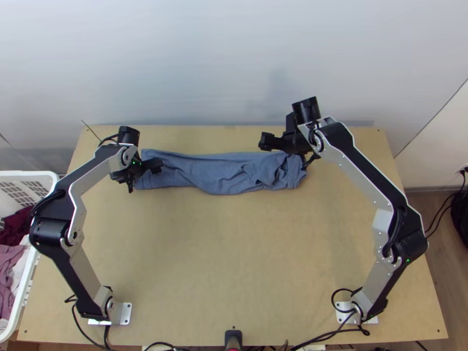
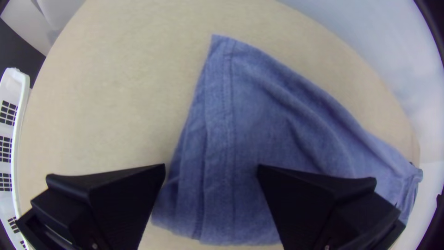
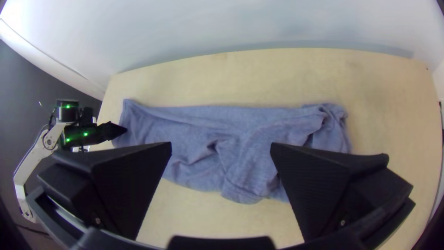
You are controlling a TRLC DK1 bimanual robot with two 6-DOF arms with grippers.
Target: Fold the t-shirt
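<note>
Along the tabletop's (image 1: 234,257) far side we find the t-shirt (image 1: 216,169) lengthwise left to right, hemmed end beneath the left gripper (image 2: 211,165), the nearer of 2, bunched end by the right gripper (image 3: 221,143), both with fingers apart.

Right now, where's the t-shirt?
In the top view, the t-shirt lies along the table's far side, between the left gripper and the right gripper.

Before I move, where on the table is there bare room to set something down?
Widest: the table between left arm and right arm, nearer than the t-shirt. A slimmer strip lies behind it. Crowded: the shirt's ends, with left end effector and right end effector.
</note>
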